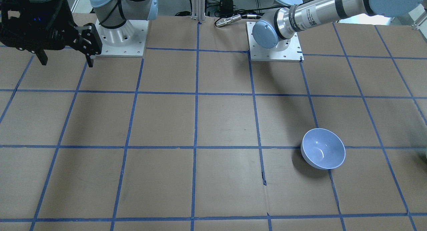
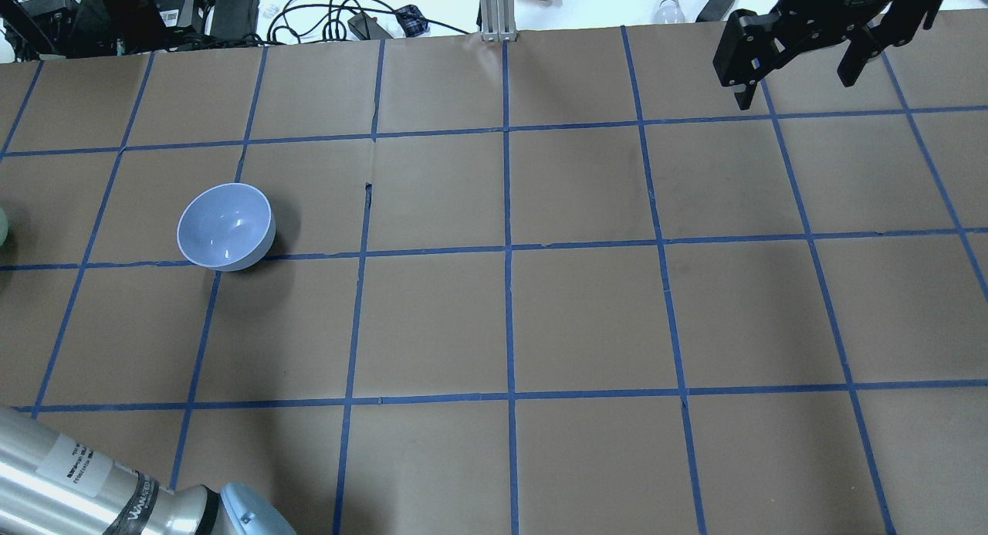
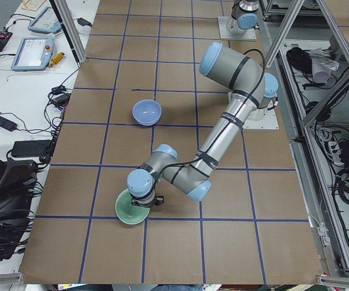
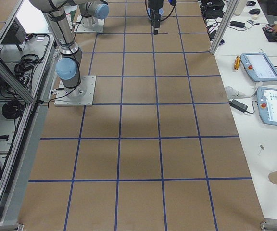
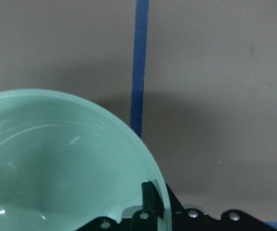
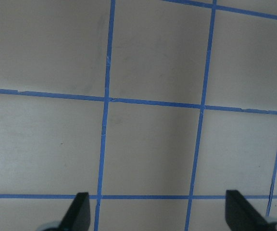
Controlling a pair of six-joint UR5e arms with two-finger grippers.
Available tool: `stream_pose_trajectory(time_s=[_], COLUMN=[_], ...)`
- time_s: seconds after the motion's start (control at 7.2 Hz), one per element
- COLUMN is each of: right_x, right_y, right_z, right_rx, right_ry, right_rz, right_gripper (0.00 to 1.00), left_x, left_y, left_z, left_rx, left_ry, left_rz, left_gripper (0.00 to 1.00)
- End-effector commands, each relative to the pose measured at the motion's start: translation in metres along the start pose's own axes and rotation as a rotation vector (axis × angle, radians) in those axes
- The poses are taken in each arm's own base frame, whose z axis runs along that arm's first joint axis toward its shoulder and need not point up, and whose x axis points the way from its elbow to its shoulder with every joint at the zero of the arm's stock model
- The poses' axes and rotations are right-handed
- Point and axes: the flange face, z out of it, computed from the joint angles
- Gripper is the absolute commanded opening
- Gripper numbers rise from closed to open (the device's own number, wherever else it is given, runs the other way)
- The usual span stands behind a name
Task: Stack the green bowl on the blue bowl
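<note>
1. One dark finger [image 5: 150, 197] of the left gripper [image 5: 161, 196] stands inside the wall of the green bowl [image 5: 56, 163]. Its mate sits outside, mostly hidden under the rim. The gap is narrow with the rim between the two, and to your eye it should read as a pinch on the rim.

2. In the left side view the green bowl rests mouth up on the table [image 2: 587, 319]. It is well apart from the blue bowl [image 2: 225, 226], on the blue bowl's side toward the robot's left.

3. The coming move likely turns on one line: from the fingers, the blue bowl lies toward the robot's right, at about the same depth across the table. Both bowls are round, so there is no long axis to align. The blue bowl sits upright, mouth open and empty, ready to receive.

4. The left arm is plainly the nearer one to the blue bowl. The right gripper [image 2: 799, 76] hangs with its fingers spread wide, holding nothing. It is well apart from the blue bowl, on the side toward the robot's right.

5. Both bowls are plain and unmarked. A white label [image 1: 304, 17] on the left forearm carries a square code and small print, too small for you to read. White lettering on the right gripper's body is also too small to make out.
</note>
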Motion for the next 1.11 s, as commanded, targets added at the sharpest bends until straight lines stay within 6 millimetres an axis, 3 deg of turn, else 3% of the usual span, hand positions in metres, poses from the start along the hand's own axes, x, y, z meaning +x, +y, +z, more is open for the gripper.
stream_pose_trajectory(time_s=[0.0, 0.42, 0.56, 0.83, 0.97], right_x=[0.000, 0.000, 0.000, 0.000, 0.000], right_y=[0.000, 0.000, 0.000, 0.000, 0.000], right_z=[0.000, 0.000, 0.000, 0.000, 0.000], right_rx=[0.000, 0.000, 0.000, 0.000, 0.000], right_ry=[0.000, 0.000, 0.000, 0.000, 0.000], right_rz=[0.000, 0.000, 0.000, 0.000, 0.000], right_gripper=[1.00, 1.00, 1.00, 1.00, 1.00], left_x=[0.000, 0.005, 0.002, -0.004, 0.003], left_y=[0.000, -0.008, -0.013, -0.045, -0.076], left_z=[-0.002, -0.006, -0.024, -0.076, -0.081], left_rx=[-0.002, 0.005, -0.014, -0.001, 0.039], left_ry=[-0.003, -0.001, -0.017, -0.092, -0.060], left_rz=[-0.002, -0.004, -0.001, 0.026, 0.047], left_gripper=[0.00, 0.00, 0.00, 0.00, 0.00])
